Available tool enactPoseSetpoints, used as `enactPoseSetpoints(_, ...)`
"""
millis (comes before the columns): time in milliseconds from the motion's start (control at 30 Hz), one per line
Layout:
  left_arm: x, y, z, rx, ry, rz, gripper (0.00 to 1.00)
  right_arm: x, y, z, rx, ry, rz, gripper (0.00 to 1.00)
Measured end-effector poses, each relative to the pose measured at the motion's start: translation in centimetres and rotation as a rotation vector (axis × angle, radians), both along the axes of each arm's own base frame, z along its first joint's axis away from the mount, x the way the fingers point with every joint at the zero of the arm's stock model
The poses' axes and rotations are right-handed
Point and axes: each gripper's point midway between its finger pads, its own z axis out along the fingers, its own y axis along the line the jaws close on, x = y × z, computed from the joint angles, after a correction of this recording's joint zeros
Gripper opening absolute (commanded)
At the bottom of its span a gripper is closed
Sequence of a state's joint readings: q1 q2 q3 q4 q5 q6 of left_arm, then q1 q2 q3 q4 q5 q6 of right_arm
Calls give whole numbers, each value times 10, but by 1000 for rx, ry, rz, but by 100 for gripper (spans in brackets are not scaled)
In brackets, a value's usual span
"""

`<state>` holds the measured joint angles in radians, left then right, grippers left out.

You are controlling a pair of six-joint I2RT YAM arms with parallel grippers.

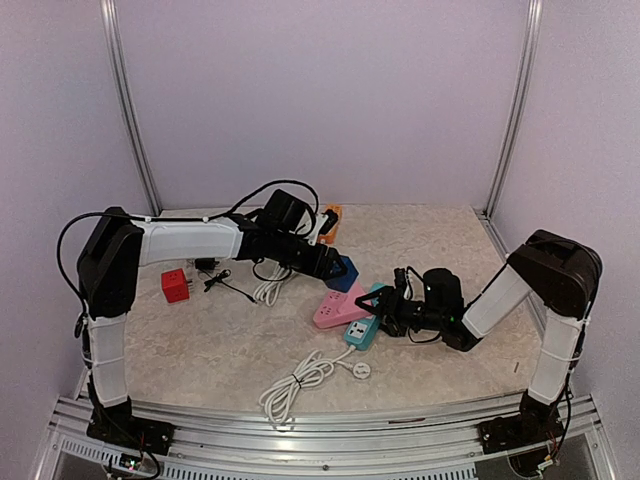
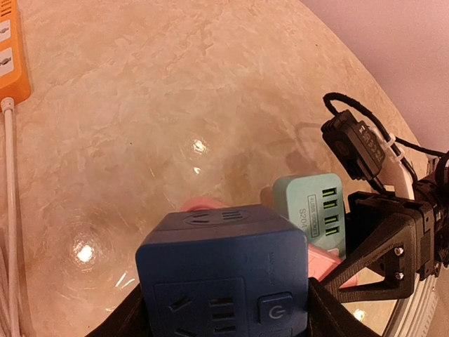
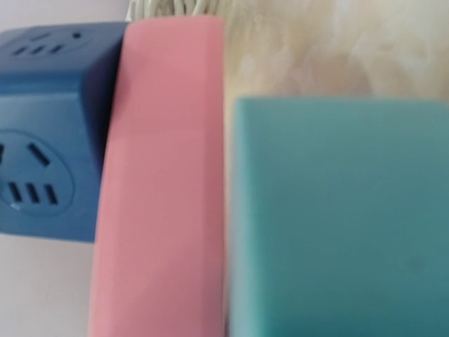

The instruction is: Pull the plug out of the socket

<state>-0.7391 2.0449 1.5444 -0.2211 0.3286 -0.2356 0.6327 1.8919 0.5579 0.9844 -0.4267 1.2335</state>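
Observation:
A blue cube socket (image 1: pixel 345 270) sits between the fingers of my left gripper (image 1: pixel 335 265), which is shut on it. In the left wrist view the cube (image 2: pixel 224 270) fills the bottom, pressed against a pink socket block (image 2: pixel 330 263). That pink block (image 1: pixel 338 308) lies across a teal power strip (image 1: pixel 362 328) with USB ports (image 2: pixel 312 207). My right gripper (image 1: pixel 378 308) lies across the teal strip. Its fingers are hidden in the right wrist view, where pink (image 3: pixel 161 182) and teal (image 3: pixel 344 217) fill the frame, with the blue cube (image 3: pixel 49 133) at the left.
A white coiled cable with a round plug (image 1: pixel 360 370) lies near the front. A red cube socket (image 1: pixel 176 286) and a black adapter (image 1: pixel 208 266) are at the left. An orange power strip (image 1: pixel 331 218) and a white cable (image 1: pixel 268 290) lie behind.

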Motion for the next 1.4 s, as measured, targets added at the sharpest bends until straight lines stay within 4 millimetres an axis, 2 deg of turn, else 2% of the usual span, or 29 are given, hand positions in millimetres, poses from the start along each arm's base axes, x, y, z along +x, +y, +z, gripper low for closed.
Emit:
enactPoseSetpoints(200, -7, -2, 5, 64, -54, 15, 33, -1, 0, 2, -5, -20, 9, 0)
enactPoseSetpoints(367, -10, -7, 8, 91, -85, 19, 31, -2, -1, 2, 0, -26, 9, 0)
enactPoseSetpoints(767, -5, 6, 2, -62, 42, 30, 29, -3, -2, 1, 1, -20, 3, 0)
enactPoseSetpoints(1067, -16, -5, 12, 104, -93, 36, 27, -4, -2, 4, 2, -45, 10, 0)
enactPoseSetpoints(1400, -16, 16, 21, -47, 12, 41, 25, -8, 3, 13, 12, -77, 35, 0)
